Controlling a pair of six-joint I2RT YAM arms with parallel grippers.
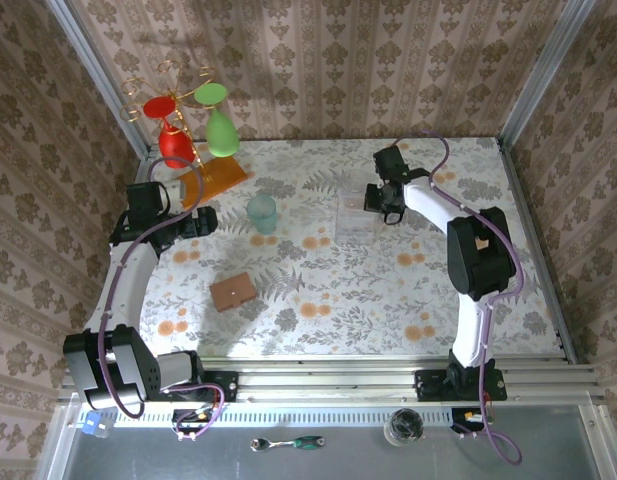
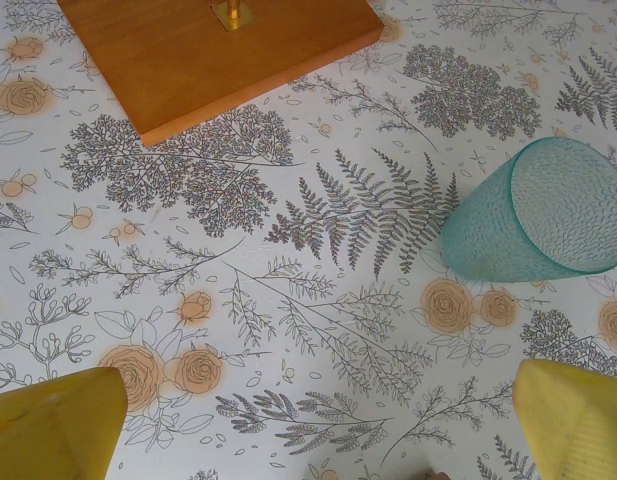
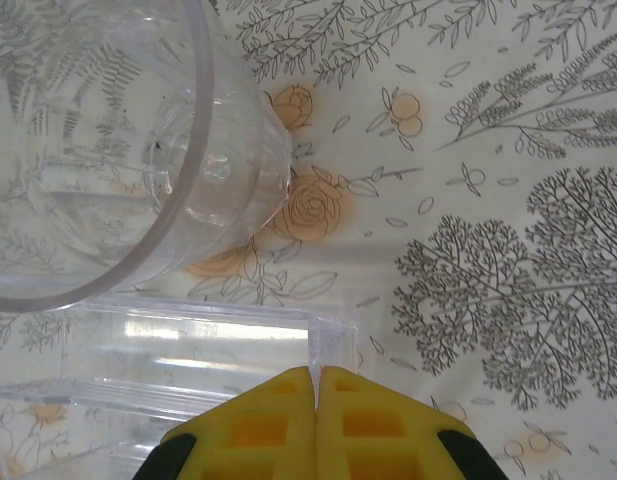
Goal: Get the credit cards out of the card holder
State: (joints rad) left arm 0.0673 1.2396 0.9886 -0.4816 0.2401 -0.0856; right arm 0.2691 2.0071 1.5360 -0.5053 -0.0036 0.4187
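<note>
Orange wooden rack base, far-left corner of the bench; teal tumbler near it; clear plastic box toward far edge.

Bright, even light (soft shadows)

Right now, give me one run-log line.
left hand open, empty | right hand shut, at clear box | wallet closed, untouched

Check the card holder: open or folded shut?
Folded shut: the card holder lies flat as one plain brown rectangle, outer cover up.
</note>
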